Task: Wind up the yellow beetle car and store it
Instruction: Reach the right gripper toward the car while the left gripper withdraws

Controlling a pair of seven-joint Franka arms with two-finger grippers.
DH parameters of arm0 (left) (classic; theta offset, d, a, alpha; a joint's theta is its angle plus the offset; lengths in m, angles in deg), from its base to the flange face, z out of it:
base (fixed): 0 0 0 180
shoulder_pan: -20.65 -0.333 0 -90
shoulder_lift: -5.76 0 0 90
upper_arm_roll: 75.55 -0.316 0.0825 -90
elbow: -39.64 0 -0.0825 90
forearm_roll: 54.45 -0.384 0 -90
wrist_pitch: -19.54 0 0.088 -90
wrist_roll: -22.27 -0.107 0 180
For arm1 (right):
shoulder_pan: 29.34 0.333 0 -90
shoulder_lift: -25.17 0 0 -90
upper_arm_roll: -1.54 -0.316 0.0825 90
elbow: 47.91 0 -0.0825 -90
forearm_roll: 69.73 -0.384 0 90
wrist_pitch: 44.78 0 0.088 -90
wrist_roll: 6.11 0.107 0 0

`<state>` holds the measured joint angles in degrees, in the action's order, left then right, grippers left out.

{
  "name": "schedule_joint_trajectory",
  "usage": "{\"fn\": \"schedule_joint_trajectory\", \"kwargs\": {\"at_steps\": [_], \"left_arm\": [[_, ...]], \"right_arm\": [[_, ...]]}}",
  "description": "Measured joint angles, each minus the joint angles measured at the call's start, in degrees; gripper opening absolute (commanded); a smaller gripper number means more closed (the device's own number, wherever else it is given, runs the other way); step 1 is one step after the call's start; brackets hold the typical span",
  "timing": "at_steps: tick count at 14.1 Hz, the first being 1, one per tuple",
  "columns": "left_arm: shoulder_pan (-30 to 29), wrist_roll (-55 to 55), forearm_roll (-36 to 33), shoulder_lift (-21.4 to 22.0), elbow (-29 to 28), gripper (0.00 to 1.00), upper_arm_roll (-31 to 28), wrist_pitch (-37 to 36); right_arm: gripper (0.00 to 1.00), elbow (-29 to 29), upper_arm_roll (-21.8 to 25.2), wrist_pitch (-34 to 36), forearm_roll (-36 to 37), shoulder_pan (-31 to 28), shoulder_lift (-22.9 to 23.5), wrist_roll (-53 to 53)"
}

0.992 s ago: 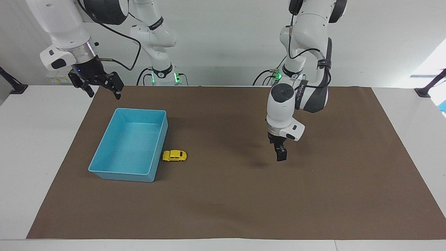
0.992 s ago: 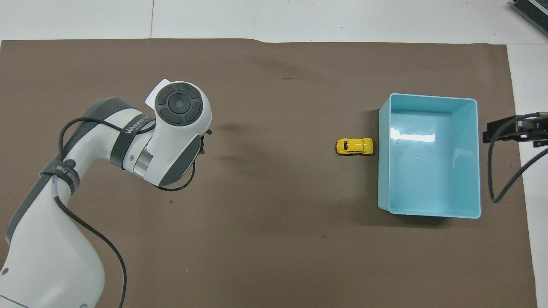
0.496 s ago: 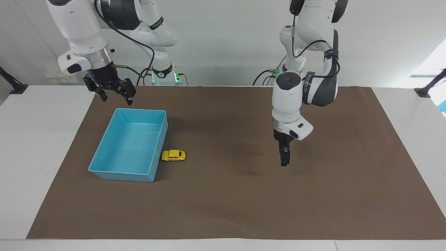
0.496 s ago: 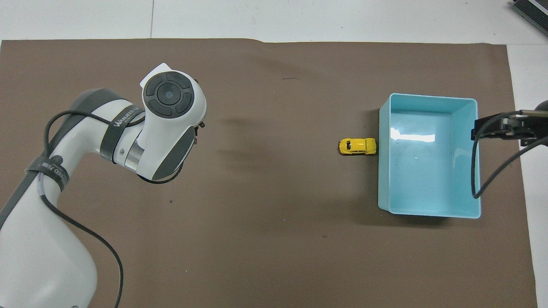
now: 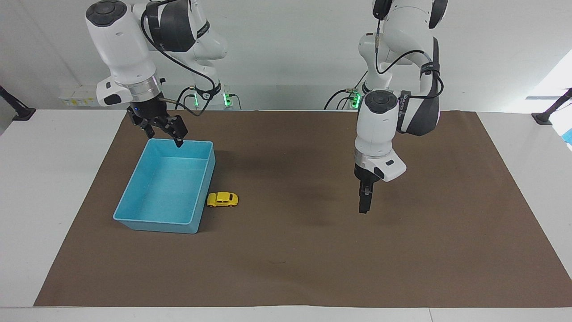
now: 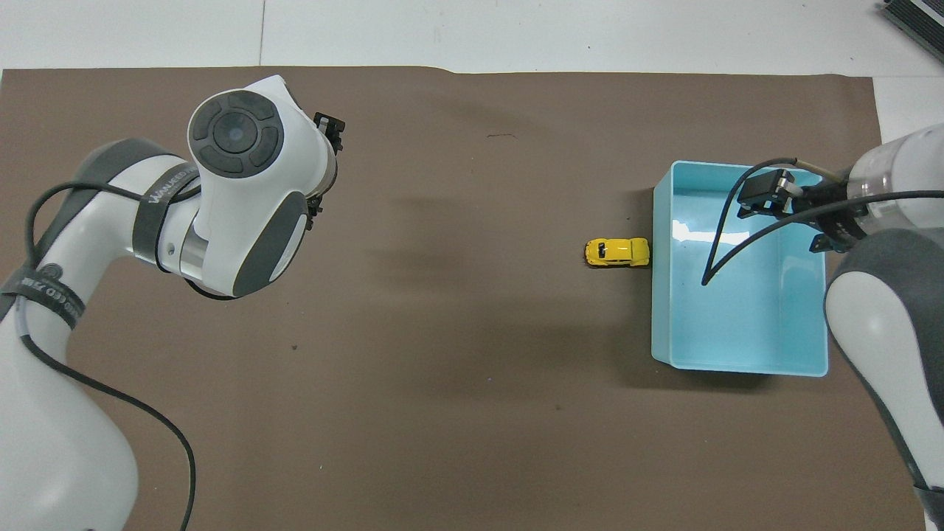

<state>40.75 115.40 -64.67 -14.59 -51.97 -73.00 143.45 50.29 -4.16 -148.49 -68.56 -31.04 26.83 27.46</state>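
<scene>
Left claw (image 5: 364, 206) edge-on, under wrist

A mat (image 5: 313, 250) covers the middle of the bench (image 5: 53, 188). On it, toward the right arm's end, sits an open bin (image 5: 156, 221), and the yellow beetle car (image 5: 222, 199) stands just beside the bin's wall, on its wheels. The right pincer (image 5: 164, 134) hangs over the bin. The left pincer (image 5: 363, 203) hangs over bare mat, well apart from the car, toward the left arm's end.

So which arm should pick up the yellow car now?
Probably right: the right gripper, open, is over the blue bin beside the yellow beetle car; the left gripper hangs over bare mat.
</scene>
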Motion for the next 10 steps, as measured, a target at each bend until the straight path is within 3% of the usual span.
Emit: {"fn": "schedule_joint_trajectory", "kwargs": {"at_steps": [6, 10], "left_arm": [[-4.0, -16.1, 0.3, 5.5, 0.6, 1.00, -0.2, -0.5], [-6.2, -25.4, 0.4, 7.8, 0.6, 1.00, -0.2, -1.3]], "right_arm": [[1.00, 4.9, -0.1, -8.5, 0.4, 5.1, 1.3, 22.0], [1.00, 5.8, -0.1, -9.7, 4.5, 8.1, 3.2, 37.6]]}}
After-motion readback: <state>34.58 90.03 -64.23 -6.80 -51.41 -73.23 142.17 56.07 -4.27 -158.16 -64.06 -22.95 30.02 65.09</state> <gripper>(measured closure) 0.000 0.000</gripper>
